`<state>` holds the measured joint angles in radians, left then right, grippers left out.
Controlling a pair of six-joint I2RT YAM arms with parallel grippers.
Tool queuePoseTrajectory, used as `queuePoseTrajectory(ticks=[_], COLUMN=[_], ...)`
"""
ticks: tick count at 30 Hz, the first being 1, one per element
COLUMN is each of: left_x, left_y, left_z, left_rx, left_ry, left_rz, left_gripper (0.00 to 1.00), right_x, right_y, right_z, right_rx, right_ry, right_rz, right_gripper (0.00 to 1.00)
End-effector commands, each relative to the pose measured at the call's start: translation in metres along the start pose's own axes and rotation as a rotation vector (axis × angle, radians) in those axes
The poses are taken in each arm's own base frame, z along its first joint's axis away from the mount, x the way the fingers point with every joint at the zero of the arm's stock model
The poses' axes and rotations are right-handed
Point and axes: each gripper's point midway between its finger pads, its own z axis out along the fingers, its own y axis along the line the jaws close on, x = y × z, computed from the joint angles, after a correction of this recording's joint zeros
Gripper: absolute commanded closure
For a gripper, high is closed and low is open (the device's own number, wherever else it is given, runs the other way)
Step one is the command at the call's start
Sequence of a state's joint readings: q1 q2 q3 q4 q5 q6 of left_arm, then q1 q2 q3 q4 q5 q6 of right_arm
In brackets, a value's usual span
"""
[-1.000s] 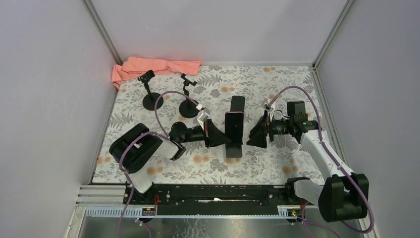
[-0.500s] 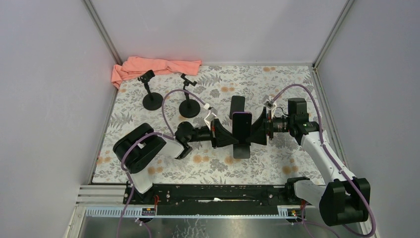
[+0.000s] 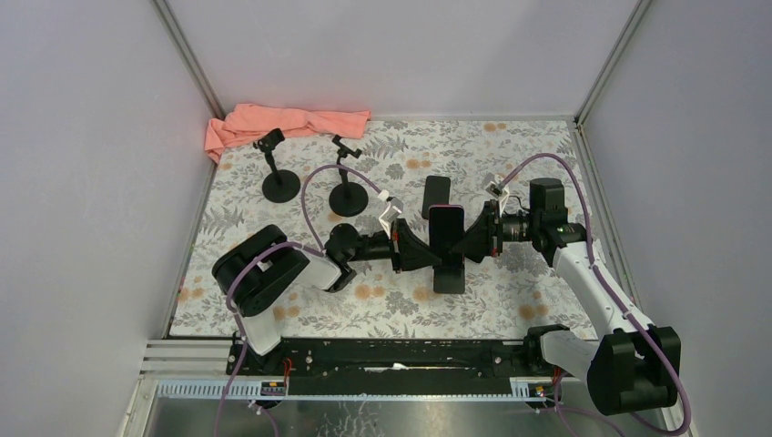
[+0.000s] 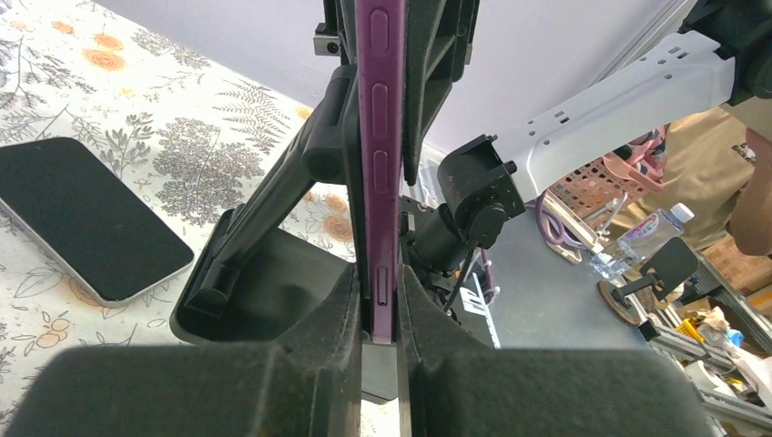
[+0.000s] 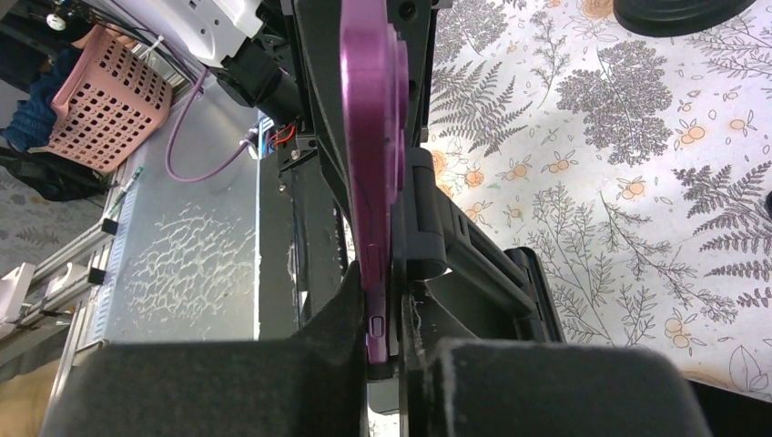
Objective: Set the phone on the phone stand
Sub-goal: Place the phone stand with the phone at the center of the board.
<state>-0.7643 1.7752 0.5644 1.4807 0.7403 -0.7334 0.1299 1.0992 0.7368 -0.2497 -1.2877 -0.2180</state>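
Right jaws have come in and clamped on the purple-cased phone (image 3: 446,228).
Left jaws clamp its opposite edge; phone stands upright at black plastic phone stand (image 3: 448,278), mid floral worktop (image 3: 510,155).

There are two phones: the purple phone (image 3: 446,228) and the black phone (image 3: 436,193). There is one big phone stand (image 3: 448,276). There are two small stands with round feet, the left small stand (image 3: 279,185) and the right small stand (image 3: 347,199). There is one pink cloth (image 3: 284,121). There are two robot arms, the left arm (image 3: 273,278) and the right arm (image 3: 592,273).
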Motion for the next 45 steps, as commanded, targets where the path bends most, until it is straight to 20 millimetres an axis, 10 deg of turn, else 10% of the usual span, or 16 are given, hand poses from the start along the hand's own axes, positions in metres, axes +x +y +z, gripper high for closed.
queuePoseTrajectory(ticks=[1, 10, 16, 22, 31, 45], left_x=[-0.032, -0.038, -0.038, -0.051, -0.151, -0.11], left_y=[-0.012, -0.013, -0.006, 0.015, -0.013, 0.043], left_z=[0.01, -0.006, -0.025, -0.055, -0.125, -0.198], left_rx=[0.04, -0.047, -0.183, -0.433, -0.697, -0.972], left_ry=[-0.11, -0.164, -0.135, 0.02, 0.054, 0.253], left_rz=[0.091, 0.067, 0.102, 0.102, 0.405, 0.487], left_gripper=[0.92, 0.41, 0.28, 0.24, 0.01, 0.01], right_x=[-0.008, -0.021, -0.039, -0.079, -0.144, -0.172], right_y=[0.014, 0.017, -0.006, -0.068, -0.185, -0.317], right_z=[0.0, -0.012, -0.036, -0.073, -0.151, -0.189], right_rx=[-0.053, -0.059, 0.07, 0.368, 0.721, 0.88], right_ry=[-0.014, -0.056, -0.114, -0.187, -0.418, -0.558], right_rz=[-0.017, -0.029, -0.031, -0.101, -0.091, -0.001], right_gripper=[1.0, 1.0, 1.0, 1.0, 1.0, 1.0])
